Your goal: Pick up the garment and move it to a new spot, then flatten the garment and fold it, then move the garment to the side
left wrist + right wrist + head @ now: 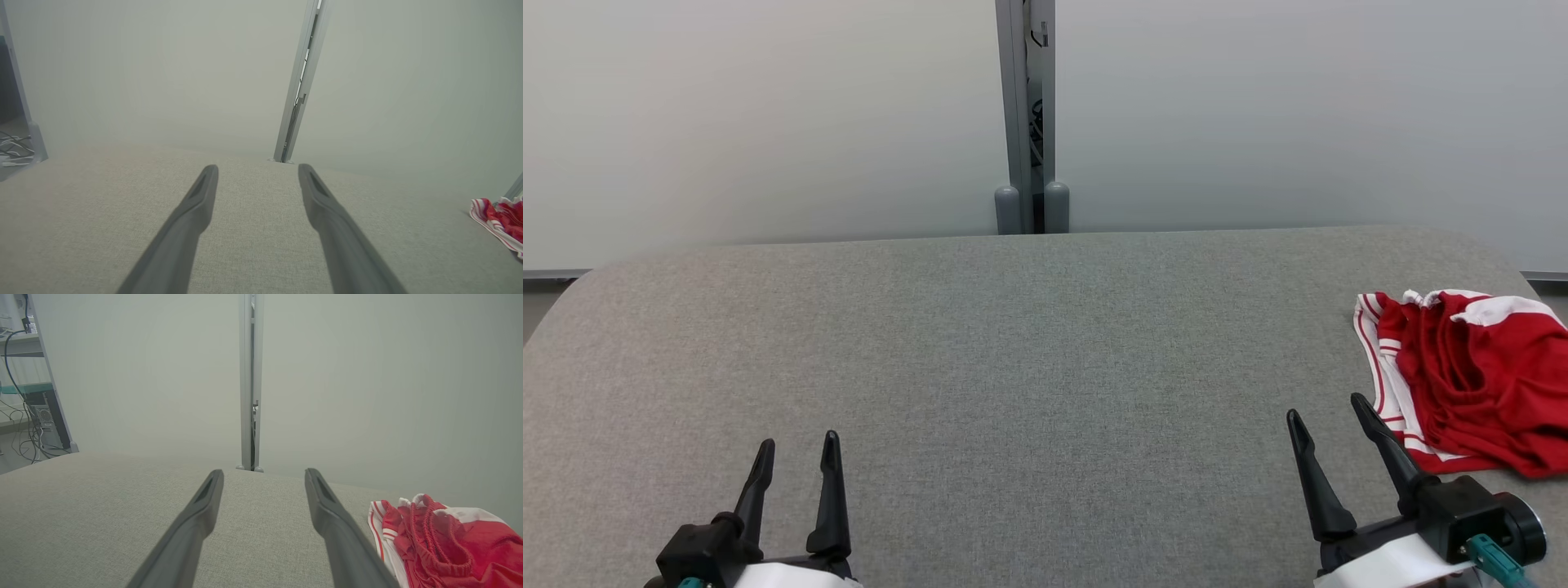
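Observation:
The garment (1470,376) is a crumpled red piece with white striped trim, lying at the right edge of the grey table (1013,343). It shows too in the right wrist view (445,547) and far right in the left wrist view (500,220). My right gripper (1327,416) hovers open just left of the garment, apart from it, nothing between its fingers. In its own view the right gripper (263,477) points past the cloth's left side. My left gripper (796,453) stands open at the lower left over bare fabric, also seen as the left gripper (257,171) in its wrist view.
Pale wall panels rise behind the table, joined by a grey metal post (1027,122). Shelving with cables (28,396) stands off to the left beyond the table. The table's grey surface stretches wide between the two grippers.

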`<state>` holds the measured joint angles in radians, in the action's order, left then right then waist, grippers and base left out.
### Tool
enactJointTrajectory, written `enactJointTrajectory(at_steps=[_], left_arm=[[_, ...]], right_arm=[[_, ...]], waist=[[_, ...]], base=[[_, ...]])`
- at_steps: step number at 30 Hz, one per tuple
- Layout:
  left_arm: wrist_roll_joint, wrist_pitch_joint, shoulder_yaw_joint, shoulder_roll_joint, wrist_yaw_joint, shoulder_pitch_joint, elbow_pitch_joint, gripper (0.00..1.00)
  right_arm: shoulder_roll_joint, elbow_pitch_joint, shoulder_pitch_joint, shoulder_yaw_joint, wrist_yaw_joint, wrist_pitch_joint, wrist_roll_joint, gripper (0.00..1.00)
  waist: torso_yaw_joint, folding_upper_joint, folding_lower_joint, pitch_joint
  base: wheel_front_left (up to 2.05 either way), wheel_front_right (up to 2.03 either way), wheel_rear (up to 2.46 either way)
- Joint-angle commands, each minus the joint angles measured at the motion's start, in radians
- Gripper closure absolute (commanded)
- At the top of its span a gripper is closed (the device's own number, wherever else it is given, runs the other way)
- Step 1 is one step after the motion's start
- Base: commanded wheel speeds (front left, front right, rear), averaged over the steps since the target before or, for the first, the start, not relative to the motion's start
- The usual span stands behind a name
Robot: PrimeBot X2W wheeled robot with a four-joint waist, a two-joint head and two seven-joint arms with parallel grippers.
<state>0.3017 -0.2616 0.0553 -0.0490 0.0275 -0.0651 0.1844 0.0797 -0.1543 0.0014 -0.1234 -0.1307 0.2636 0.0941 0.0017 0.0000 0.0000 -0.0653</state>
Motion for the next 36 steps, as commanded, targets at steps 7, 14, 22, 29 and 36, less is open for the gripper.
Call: enactJointTrajectory(at_steps=[7,14,22,29,36], left_arm=[[0.006,-0.004,-0.008,-0.004,-0.008,-0.004,0.007,0.00],[0.030,-0.004,-0.017,-0.004,-0.019,-0.001,0.018,0.00],[0.037,-0.004,-0.024,-0.004,-0.030,0.000,0.027,0.00],[0.042,-0.004,-0.028,-0.004,-0.030,0.002,0.032,0.00],[0.040,-0.004,-0.027,-0.004,-0.025,0.005,0.038,0.00]], right_arm=[[0.007,-0.011,-0.006,-0.001,0.000,0.001,-0.019,0.00],[0.002,-0.014,-0.009,0.001,0.000,0.001,-0.024,0.00],[-0.001,-0.016,-0.009,0.002,0.000,0.001,-0.027,0.00],[-0.002,-0.017,-0.009,-0.001,0.000,0.001,-0.029,0.00],[-0.003,-0.020,-0.011,-0.005,0.000,0.001,-0.028,0.00]], waist=[[0.000,0.0000,0.0000,0.002],[0.000,0.0000,0.0000,0.005],[-0.001,0.0000,0.0000,0.007],[0.000,0.0000,0.0000,0.009],[0.000,0.0000,0.0000,0.011]], base=[[0.00,0.00,0.00],[0.00,0.00,0.00],[0.00,0.00,0.00],[0.00,0.00,0.00],[0.00,0.00,0.00]])
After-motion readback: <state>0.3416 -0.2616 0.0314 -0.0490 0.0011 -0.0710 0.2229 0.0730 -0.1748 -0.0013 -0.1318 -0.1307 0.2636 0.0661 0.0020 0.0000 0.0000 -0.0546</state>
